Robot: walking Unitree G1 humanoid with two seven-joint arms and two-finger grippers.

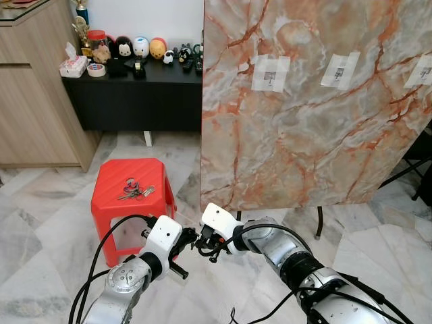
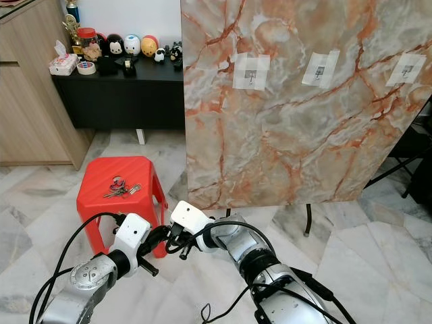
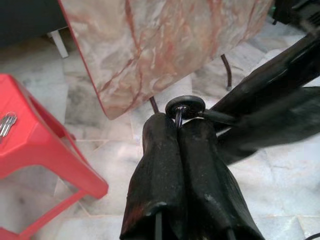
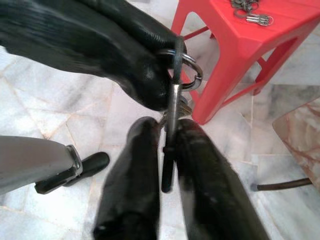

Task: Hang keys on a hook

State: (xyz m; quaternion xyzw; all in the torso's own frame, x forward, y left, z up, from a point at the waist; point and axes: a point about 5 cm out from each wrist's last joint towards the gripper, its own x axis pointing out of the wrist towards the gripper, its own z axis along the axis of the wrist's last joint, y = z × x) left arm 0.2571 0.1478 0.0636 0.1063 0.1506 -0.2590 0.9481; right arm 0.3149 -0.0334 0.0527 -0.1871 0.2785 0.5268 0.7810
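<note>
1. The left gripper (image 1: 194, 237) and the right gripper (image 1: 202, 241) meet tip to tip low in front of the robot, above pale marble floor tiles (image 1: 40, 223), both arms bent inward at the elbow.
2. The left gripper's fingers (image 3: 165, 165) are pressed together on the silver key ring (image 4: 186, 70); in the right wrist view the ring passes round that fingertip.
3. The right gripper's fingers (image 4: 200, 170) are clamped on the dark flat key (image 4: 170, 145) hanging from the same ring, so both grippers hold one bunch.
4. Just beyond the left gripper stands a red plastic stool (image 1: 108, 196); its near edge is close to the fingertips, and a second bunch of metal keys (image 1: 135, 191) lies on its seat.
5. Ahead of the right gripper rises a tall marble-patterned board with orange veins (image 1: 304, 135), standing on thin dark legs (image 1: 318, 223); its lower corner is near the grippers, with open floor between.
6. High on the board, well above both grippers, three small clear hooks on pale square patches (image 1: 271, 73) sit in a row.
7. Far beyond the stool a black low cabinet (image 1: 135, 94) carries small round figurines (image 1: 141, 46), a tape roll and a tissue box (image 1: 73, 65); no writing can be read.
8. A pale wooden cupboard (image 1: 34, 101) stands beside the black one.
</note>
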